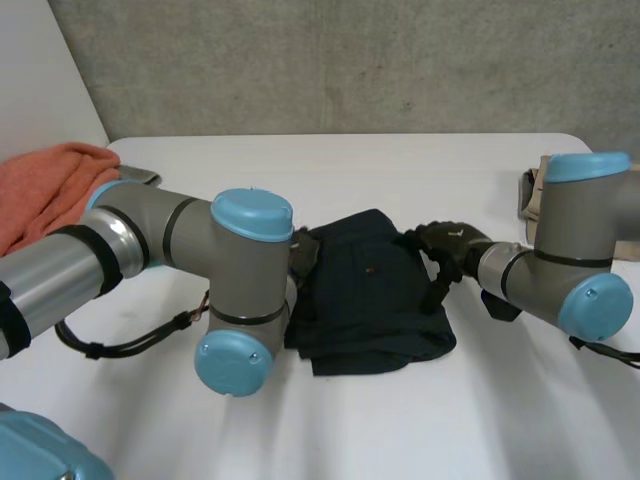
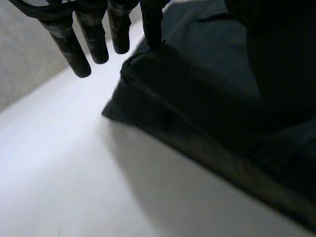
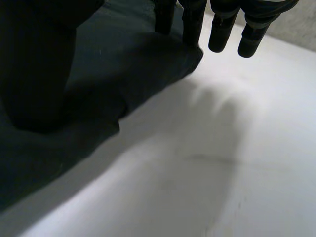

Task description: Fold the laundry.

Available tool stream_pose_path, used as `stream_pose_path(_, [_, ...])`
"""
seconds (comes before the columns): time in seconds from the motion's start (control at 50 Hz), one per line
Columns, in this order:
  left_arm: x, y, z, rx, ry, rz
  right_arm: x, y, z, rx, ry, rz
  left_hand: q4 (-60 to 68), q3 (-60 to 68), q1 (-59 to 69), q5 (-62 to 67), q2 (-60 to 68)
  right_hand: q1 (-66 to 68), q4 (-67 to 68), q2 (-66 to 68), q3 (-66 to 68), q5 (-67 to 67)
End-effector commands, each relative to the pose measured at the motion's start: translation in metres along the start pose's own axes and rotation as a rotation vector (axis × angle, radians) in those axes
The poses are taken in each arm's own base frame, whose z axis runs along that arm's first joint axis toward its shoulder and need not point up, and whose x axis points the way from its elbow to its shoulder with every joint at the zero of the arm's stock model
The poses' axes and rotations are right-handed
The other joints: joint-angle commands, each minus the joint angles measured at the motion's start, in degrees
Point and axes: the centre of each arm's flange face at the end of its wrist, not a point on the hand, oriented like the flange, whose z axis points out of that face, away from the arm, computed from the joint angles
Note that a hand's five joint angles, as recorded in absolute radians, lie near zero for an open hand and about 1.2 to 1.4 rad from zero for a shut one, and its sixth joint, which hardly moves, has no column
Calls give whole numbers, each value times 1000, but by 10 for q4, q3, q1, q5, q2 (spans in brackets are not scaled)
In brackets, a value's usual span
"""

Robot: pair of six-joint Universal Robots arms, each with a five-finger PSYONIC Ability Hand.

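1. Head view: we see a dark blue garment (image 1: 375,290) lying folded, in rumpled layers, in the middle of the surface (image 1: 400,165), apart from all its edges.
2. The left arm (image 1: 150,235) reaches in from the surface's left edge. Its left hand (image 1: 303,255) sits at the garment's left side, partly hidden behind the arm's elbow.
3. In the left wrist view, the left hand (image 2: 94,39) has straight, slightly spread fingers that grip nothing. One fingertip touches a folded corner of the garment (image 2: 207,98), and the others hang over the bare surface (image 2: 74,163) just beside it. The thumb is a dark blur over the cloth, and we cannot tell whether it touches.
4. The right arm (image 1: 570,260) comes in from the surface's right edge, with the right hand (image 1: 445,245) at the garment's right side.
5. In the right wrist view, the right hand (image 3: 221,27) also has straight fingers and holds nothing. Two fingertips meet a corner of the garment (image 3: 123,64), and the rest hang over the bare surface (image 3: 222,163) beside it.
6. An orange cloth (image 1: 50,185) lies heaped at the surface's far left corner. A pale object (image 1: 532,190) sits at the right edge behind the right arm, and we cannot tell what it is.
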Motion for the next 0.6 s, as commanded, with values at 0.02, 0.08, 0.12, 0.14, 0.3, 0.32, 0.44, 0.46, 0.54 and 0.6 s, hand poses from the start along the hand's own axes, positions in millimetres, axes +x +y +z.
stream_pose_path(0.02, [-2,6,-5,-60,26,8,5,1,0,-12,63,-83,-16,-20,-12,-27,-19,-24,-18,-18,-18,-26])
stream_pose_path(0.08, [-4,-14,-13,-5,36,-4,8,-13,-12,22,142,-124,-16,-20,-12,-27,-19,-24,-18,-18,-18,-26])
stream_pose_path(0.12, [-15,-45,-28,83,28,-29,3,-32,-24,93,185,-156,-16,-20,-12,-27,-20,-24,-18,-18,-18,-26])
stream_pose_path(0.14, [-19,-56,-33,119,27,-37,-1,-38,-29,121,195,-171,-16,-20,-12,-27,-20,-24,-18,-18,-18,-26])
stream_pose_path(0.3, [-34,-128,-68,433,93,-73,-47,-45,-78,325,203,-360,-16,-20,-12,-27,-20,-24,-18,-18,-18,-26])
stream_pose_path(0.32, [-36,-132,-71,451,111,-71,-54,-40,-82,327,192,-381,-16,-20,-12,-27,-20,-24,-18,-18,-18,-26])
stream_pose_path(0.44, [-37,-146,-81,533,391,-43,-107,19,-98,292,67,-468,-16,-20,-12,-27,-20,-24,-18,-18,-18,-26])
stream_pose_path(0.46, [-33,-147,-84,536,442,-46,-110,25,-99,289,62,-470,-16,-20,-12,-27,-20,-24,-18,-18,-18,-26])
stream_pose_path(0.54, [-24,-145,-93,510,622,-87,-116,47,-92,283,49,-473,-16,-20,-12,-27,-20,-24,-18,-18,-18,-26])
stream_pose_path(0.6, [-20,-145,-97,500,678,-109,-117,57,-81,294,55,-473,-16,-20,-12,-27,-20,-24,-18,-18,-18,-26])
